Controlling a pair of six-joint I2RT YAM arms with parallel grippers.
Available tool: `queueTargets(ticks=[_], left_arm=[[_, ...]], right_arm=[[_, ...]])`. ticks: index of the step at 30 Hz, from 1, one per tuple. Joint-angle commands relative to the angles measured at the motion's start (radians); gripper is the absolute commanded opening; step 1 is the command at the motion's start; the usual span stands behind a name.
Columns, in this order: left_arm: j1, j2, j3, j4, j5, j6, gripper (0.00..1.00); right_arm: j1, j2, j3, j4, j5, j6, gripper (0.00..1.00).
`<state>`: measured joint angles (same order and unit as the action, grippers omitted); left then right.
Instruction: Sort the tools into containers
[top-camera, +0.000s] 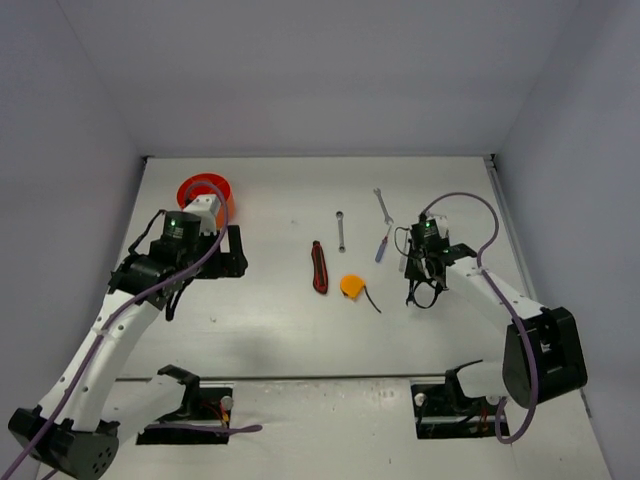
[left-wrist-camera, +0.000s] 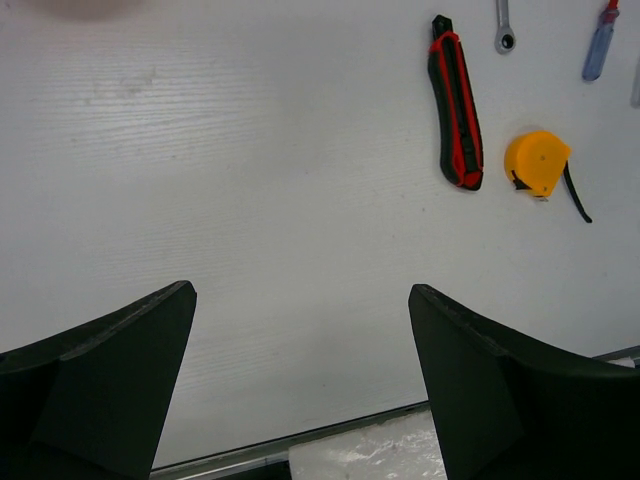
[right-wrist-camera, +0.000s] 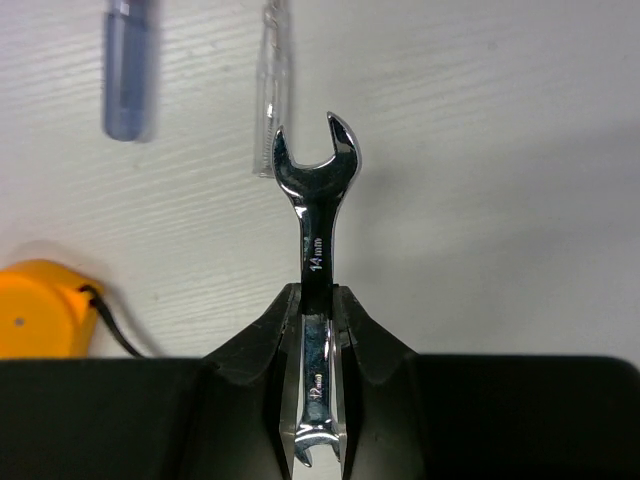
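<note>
My right gripper (right-wrist-camera: 320, 292) is shut on a thin silver wrench (right-wrist-camera: 314, 205) marked 14mm, held above the table; in the top view this gripper (top-camera: 420, 285) is right of the tools. On the table lie a red-black handled tool (top-camera: 319, 267), an orange tape measure (top-camera: 352, 285), a blue-red screwdriver (top-camera: 383, 243) and two silver wrenches (top-camera: 341, 230) (top-camera: 382, 204). The orange-red tub (top-camera: 200, 188) stands at the back left, partly hidden by my left arm. My left gripper (left-wrist-camera: 300, 292) is open and empty over bare table, just in front of the tub (top-camera: 232, 252).
The left wrist view shows the red-black tool (left-wrist-camera: 457, 100), tape measure (left-wrist-camera: 537, 163), a wrench end (left-wrist-camera: 505, 25) and the screwdriver (left-wrist-camera: 600, 45) at its upper right. The table's near edge (left-wrist-camera: 300, 440) shows at the bottom of that view. Grey walls enclose the table.
</note>
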<state>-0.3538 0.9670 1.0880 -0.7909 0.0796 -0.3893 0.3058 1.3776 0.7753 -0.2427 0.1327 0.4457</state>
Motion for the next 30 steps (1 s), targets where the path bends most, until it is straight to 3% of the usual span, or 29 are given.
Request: queueTargets(ticks=[1,8,14,30], left_arm=[[-0.004,0.01,0.056,0.079,0.066,-0.054,0.86],[-0.004,0.021,0.039,0.176,0.221,-0.146,0.86],[-0.007,0.051,0.04,0.396,0.348,-0.252,0.86],[-0.119,0.217,0.101,0.667,0.382,-0.425,0.86]], right_arm=[[0.012,-0.134,-0.004,0.038,-0.058,-0.088,0.0],[0.102,-0.206,0.054,0.078,-0.228,-0.195,0.0],[0.214,-0.192,0.177,0.117,-0.324,-0.267,0.0],[0.421,-0.069,0.417,0.181,-0.408,-0.298,0.0]])
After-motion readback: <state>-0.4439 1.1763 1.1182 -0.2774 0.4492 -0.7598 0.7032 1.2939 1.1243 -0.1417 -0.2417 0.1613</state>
